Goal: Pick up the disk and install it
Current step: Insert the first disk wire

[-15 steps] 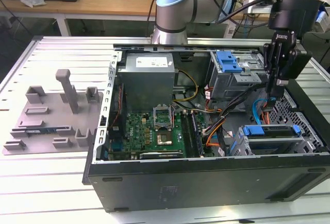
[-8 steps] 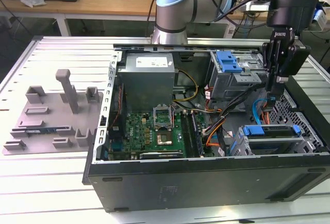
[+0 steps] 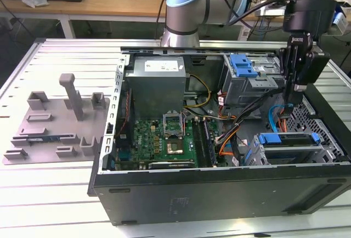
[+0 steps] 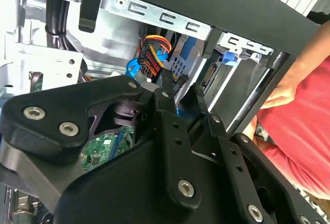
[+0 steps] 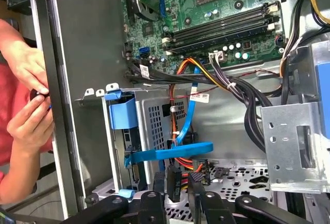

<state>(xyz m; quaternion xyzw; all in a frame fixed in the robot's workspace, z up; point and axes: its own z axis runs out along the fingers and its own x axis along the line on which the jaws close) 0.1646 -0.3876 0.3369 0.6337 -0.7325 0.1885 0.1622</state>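
We judge the gripper (image 3: 287, 106) hangs among the cables (image 3: 281, 122), clamped or released we cannot tell, because the disk (image 3: 288, 139) just below it in the case (image 3: 219, 194) already looks seated.

We see a green motherboard (image 3: 164, 139), a grey box (image 3: 156, 87) with a white label, and a black case (image 3: 219, 194). At the motherboard's three o'clock, the disk (image 3: 289, 139) carries bright blue framing. A person's shirt (image 4: 304, 123) is red.
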